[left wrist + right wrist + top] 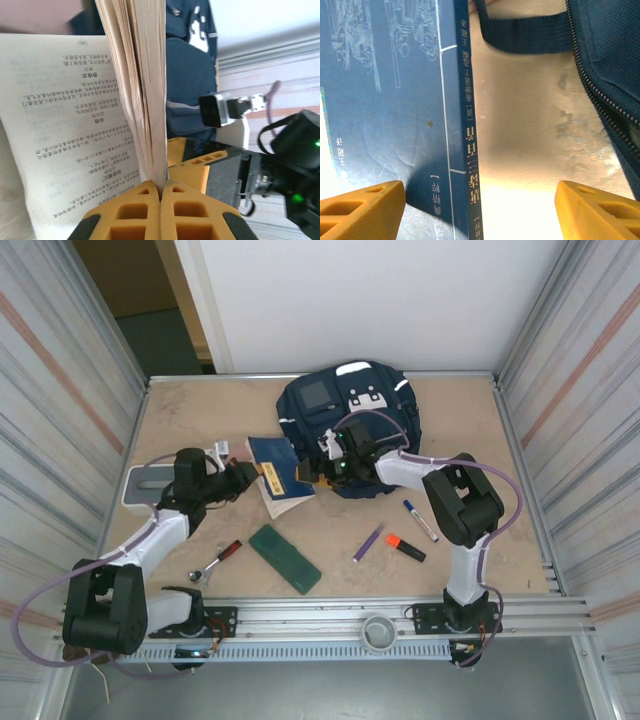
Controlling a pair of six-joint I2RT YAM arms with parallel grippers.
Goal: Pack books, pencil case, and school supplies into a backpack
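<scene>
Start from the backpack [345,425], which lies at the far middle of the surface [200,420]. Its zipper edge shows just beside your right claw [480,200], but you cannot tell how wide the mouth gapes or whether anything is inside. Since the other task items all lie outside it, treat it as unpacked. The dark-blue book [278,465] sits just left of the backpack, held on edge. Your left claw [161,192] is clenched on its block of pages at the fore-edge, and one loose page flops open to the side. Your right claw is released, its yellow fingers spread wide either side of the spine, pinching nothing. To do this step well, bring those fingers in on the spine and cover before the left lets go, so the pages do not fan. Then feed the book spine-first into the mouth, clear of the dark strap [520,35]. The green pencil case [285,558] waits near the front, closed, its contents hidden. The white marker [420,520], orange highlighter [405,547] and purple pen [368,541] lie loose to its right.
</scene>
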